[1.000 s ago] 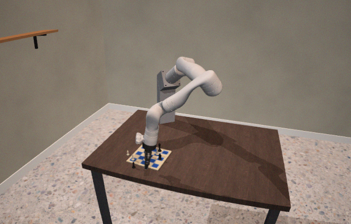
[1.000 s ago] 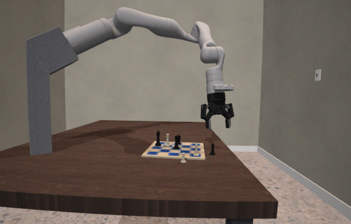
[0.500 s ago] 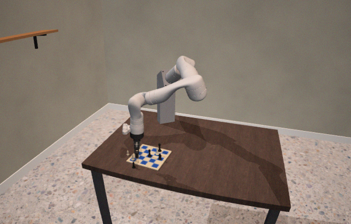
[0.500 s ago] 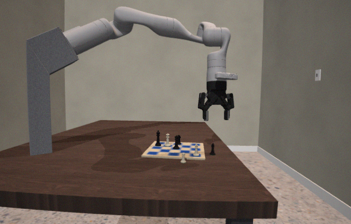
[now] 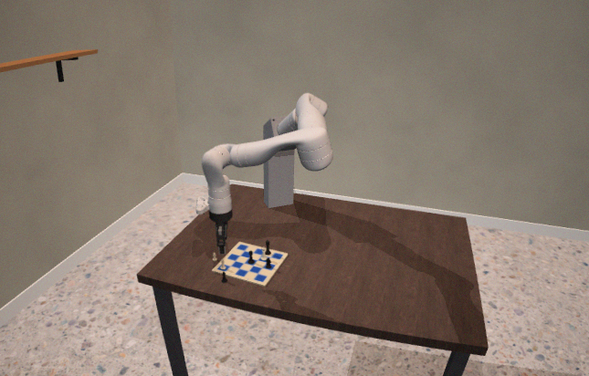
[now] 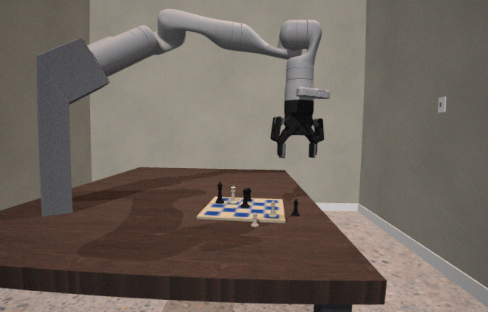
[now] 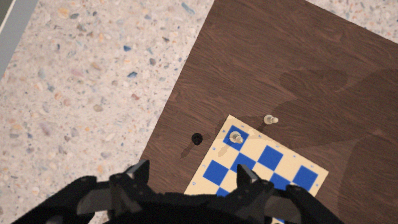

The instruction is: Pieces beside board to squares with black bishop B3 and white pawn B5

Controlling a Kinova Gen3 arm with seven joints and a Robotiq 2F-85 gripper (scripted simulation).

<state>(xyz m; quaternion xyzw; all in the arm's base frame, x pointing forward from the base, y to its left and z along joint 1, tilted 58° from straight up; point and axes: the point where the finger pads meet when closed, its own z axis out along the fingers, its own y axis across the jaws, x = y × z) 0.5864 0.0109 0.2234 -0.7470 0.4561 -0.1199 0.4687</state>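
Observation:
The black bishop (image 5: 224,277) (image 6: 295,208) (image 7: 197,139) stands upright on the table beside the board (image 5: 260,278) (image 6: 203,217) (image 7: 270,157), near the table edge. The white pawn (image 5: 215,256) (image 6: 254,220) (image 7: 270,119) stands upright on the table off another side of the board, near the same corner. My gripper (image 5: 221,251) (image 6: 296,154) (image 7: 193,171) is open and empty, pointing down, high above the table near that corner. The wrist view shows both loose pieces beyond the fingertips. The edge letters and digits are too small to read.
A white piece (image 5: 222,265) (image 6: 272,209) (image 7: 236,137) stands on the board's corner square. Farther in stand a black king (image 5: 268,248) (image 6: 219,193), a white crowned piece (image 6: 232,195), a tall black piece (image 5: 250,257) (image 6: 245,198) and another black piece (image 5: 268,263) (image 6: 248,193).

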